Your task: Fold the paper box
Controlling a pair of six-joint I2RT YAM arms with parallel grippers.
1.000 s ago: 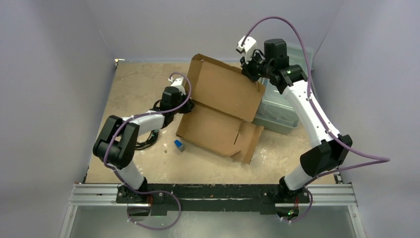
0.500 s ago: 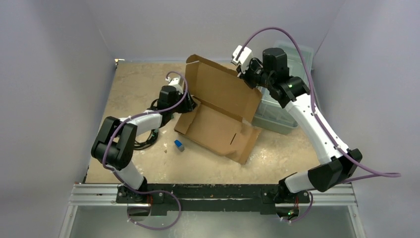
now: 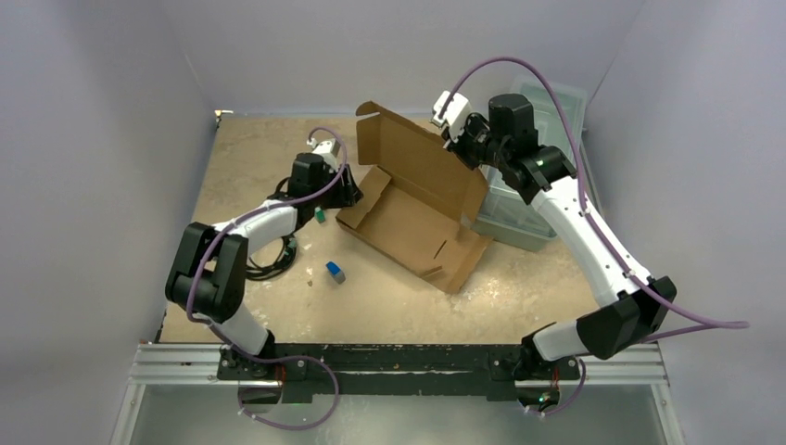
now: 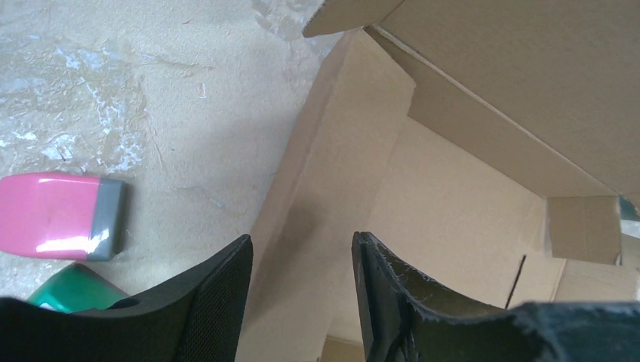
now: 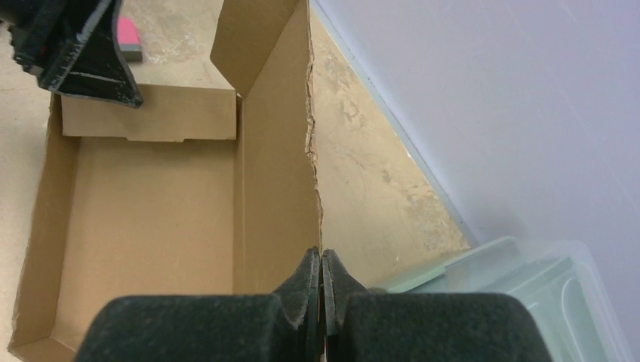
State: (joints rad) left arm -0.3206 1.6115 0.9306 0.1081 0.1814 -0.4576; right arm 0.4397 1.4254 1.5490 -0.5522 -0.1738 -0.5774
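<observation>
The paper box (image 3: 408, 218) sat half-formed in the middle of the tabletop (image 3: 250, 158), its raised rear panel standing to the left of a clear plastic bin (image 3: 524, 209). The right end effector (image 5: 322, 260) was pinched shut on that panel's top edge. The left end effector (image 4: 302, 253) hung at the box's left end wall, jaws parted, holding nothing. A pink-and-grey block (image 4: 60, 225) was cut off at the left wrist view's edge, and a green object (image 4: 72, 290) was partly hidden. Pale grey walls (image 3: 93, 139) enclosed the worn tan surface.
</observation>
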